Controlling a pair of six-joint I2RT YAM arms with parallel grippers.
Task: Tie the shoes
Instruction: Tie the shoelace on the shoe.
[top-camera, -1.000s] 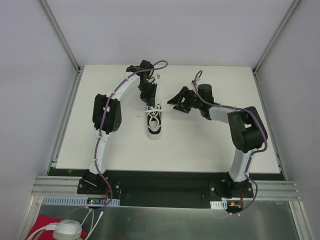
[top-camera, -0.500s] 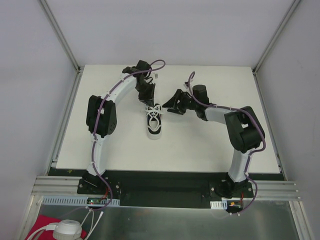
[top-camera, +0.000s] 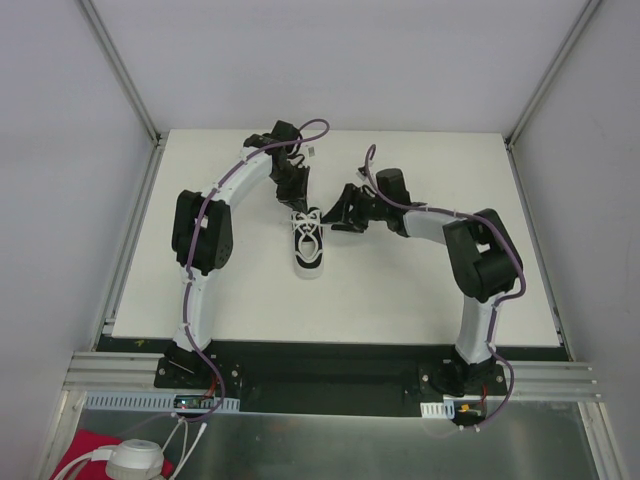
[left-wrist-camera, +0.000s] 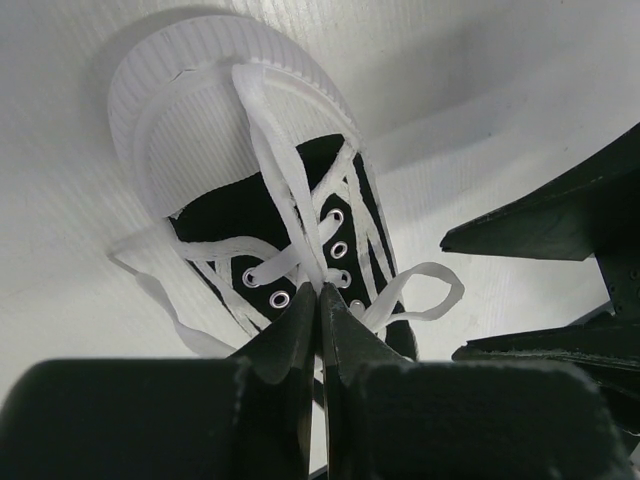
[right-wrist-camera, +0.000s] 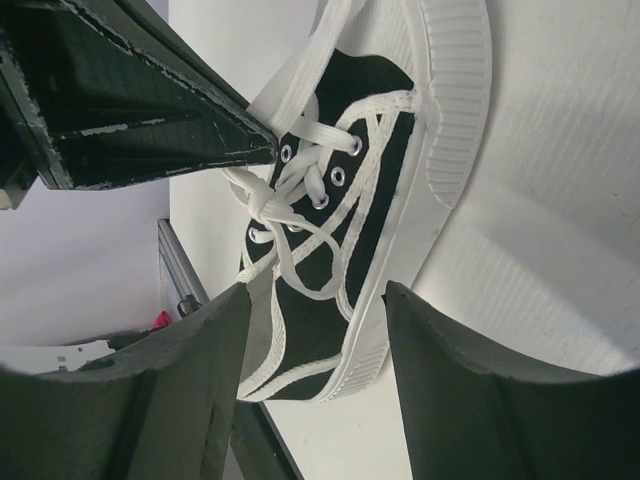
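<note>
Black sneaker (top-camera: 308, 250) on white table (top-camera: 420, 290), heel toward arm bases, white laces (top-camera: 308, 220) at far end, left gripper (top-camera: 299, 202) over laces, right gripper (top-camera: 335, 215) just beside.

Sneaker (left-wrist-camera: 228, 215) heel hidden behind left claw (left-wrist-camera: 320, 296); toe cut off, right wrist view.

The shoe (top-camera: 308, 255) is black with a white ribbed sole (left-wrist-camera: 140, 90), white laces (left-wrist-camera: 290, 200) and silver eyelets (left-wrist-camera: 279, 298). Under the shoe the bench (top-camera: 420, 290) is plain white. Beside the shoe the fingers (left-wrist-camera: 285, 345) are black, on white-and-black arms (top-camera: 192, 305) trailing purple cables (top-camera: 318, 127).
</note>
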